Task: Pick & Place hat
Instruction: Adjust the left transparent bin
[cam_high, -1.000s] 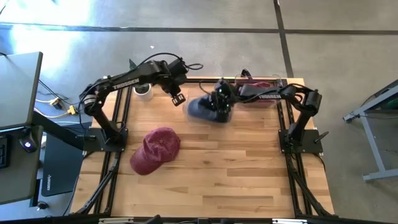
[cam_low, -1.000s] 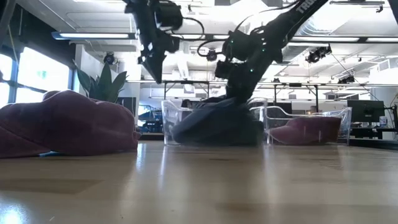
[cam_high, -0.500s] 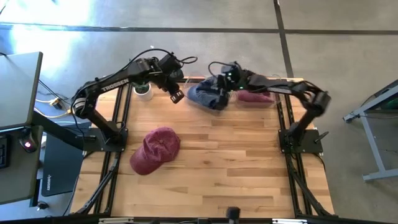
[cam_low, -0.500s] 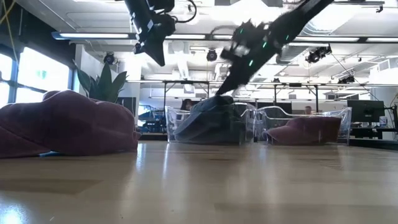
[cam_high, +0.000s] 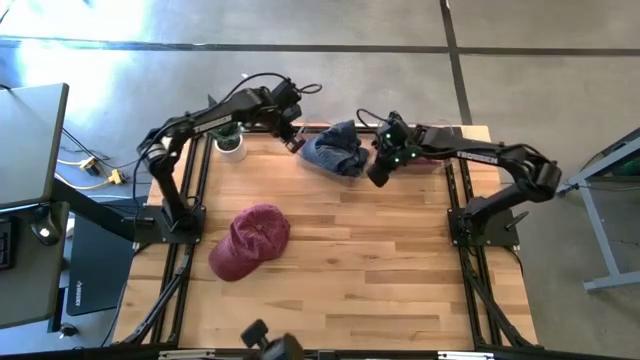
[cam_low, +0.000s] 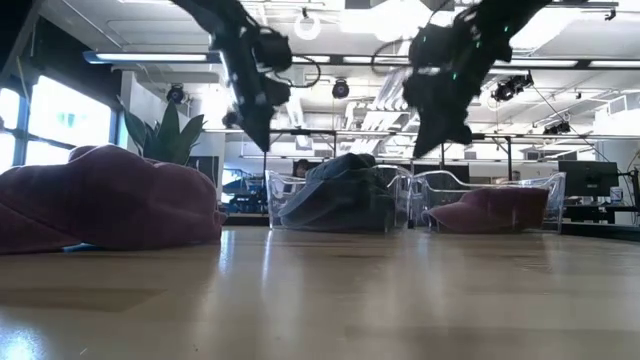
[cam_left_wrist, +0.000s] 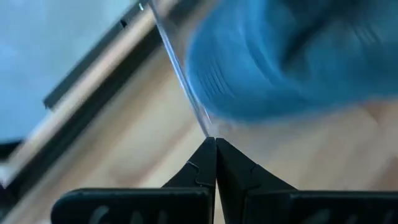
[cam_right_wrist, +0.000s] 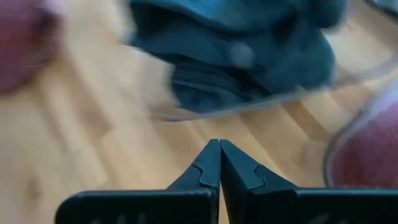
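A: What can go wrong for us from here?

B: The blue hat (cam_high: 335, 152) lies in a clear bin (cam_low: 340, 205) at the far edge of the surface (cam_high: 350, 260), and it bulges over the rim. Our left fingers (cam_left_wrist: 216, 163) are closed with nothing between them, and their tips are just at the bin's wall. If we push forward, we may knock the bin or drag the hat out again.

A: And the right side?

B: The right fingers (cam_right_wrist: 219, 163) are also closed and empty. They hang above the surface, just beside the blue hat, on the side nearer to us. A low swing could catch the cloth.

A: So where is the hat relative to the fingers?

B: It sits between the two pairs, close ahead of each, and we judge that neither touches it. A second bin beside it holds a maroon hat (cam_low: 497, 212).

A: Is something left to pick?

B: The red hat (cam_high: 250, 241) lies on the surface, well apart from both pairs of fingers. With closed fingers we cannot take it; we must open first.
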